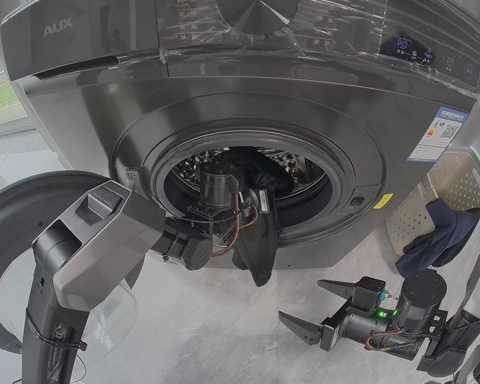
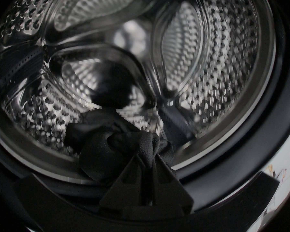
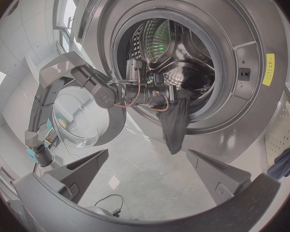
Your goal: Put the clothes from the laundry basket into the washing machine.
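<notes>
Garment point(image 2: 100, 158) in left jaws, seemingly across drum rim point(image 2: 269, 65).

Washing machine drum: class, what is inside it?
The left gripper, shut on a black garment whose tail hangs out over the door rim. The drum wall beneath the bunched cloth is covered.

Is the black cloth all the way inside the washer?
Only partly in. The left hand grips the black cloth at the mouth of the drum; the rest hangs outside over the rim.
</notes>
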You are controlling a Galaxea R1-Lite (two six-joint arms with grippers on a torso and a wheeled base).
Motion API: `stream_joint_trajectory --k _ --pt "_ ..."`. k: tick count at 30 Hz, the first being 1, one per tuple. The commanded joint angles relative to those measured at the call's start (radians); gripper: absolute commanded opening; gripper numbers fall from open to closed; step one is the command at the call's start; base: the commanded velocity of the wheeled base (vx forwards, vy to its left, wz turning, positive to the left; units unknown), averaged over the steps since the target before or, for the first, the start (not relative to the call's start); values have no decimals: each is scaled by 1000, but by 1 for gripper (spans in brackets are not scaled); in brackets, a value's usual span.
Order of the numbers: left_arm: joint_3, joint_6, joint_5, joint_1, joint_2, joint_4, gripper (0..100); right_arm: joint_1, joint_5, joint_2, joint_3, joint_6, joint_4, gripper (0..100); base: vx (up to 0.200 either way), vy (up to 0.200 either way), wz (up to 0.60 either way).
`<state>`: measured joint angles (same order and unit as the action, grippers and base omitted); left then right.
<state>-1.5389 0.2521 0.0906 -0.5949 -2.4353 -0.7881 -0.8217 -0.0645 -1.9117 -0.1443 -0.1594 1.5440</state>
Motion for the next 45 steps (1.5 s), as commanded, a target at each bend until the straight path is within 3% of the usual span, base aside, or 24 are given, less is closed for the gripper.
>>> stream_joint_trajectory --k 1,4,11,14,15,19,24,32,33,42,45 --pt "-105 36 3 -3 -31 -53 0 -1 0 0 -3 0 1 100 0 0 0" --pt "-139 36 4 0 -42 -74 0 -2 0 -1 -3 0 1 100 0 0 0" --pt "-398 18 66 37 -199 -105 0 -1 0 0 0 0 1 100 0 0 0" --pt "-379 13 73 38 -194 -99 0 3 0 0 0 0 1 100 0 0 0" --pt "-359 13 72 37 -186 -102 100 3 0 0 0 0 1 100 0 0 0" --pt "-291 21 70 23 -143 -95 100 3 0 -1 -1 0 1 100 0 0 0" --pt "-101 16 29 7 -82 -43 100 -2 0 -1 0 0 1 100 0 0 0" --pt "-105 13 18 18 -96 26 100 -4 0 -1 -1 0 1 100 0 0 0" --pt "-130 13 18 20 -105 27 0 -5 0 -1 -1 0 1 100 0 0 0" --pt "-296 22 24 21 -131 26 0 -7 0 -1 -1 0 1 100 0 0 0" --pt "-357 44 31 21 -153 1 0 -5 0 -1 -1 0 1 100 0 0 0"
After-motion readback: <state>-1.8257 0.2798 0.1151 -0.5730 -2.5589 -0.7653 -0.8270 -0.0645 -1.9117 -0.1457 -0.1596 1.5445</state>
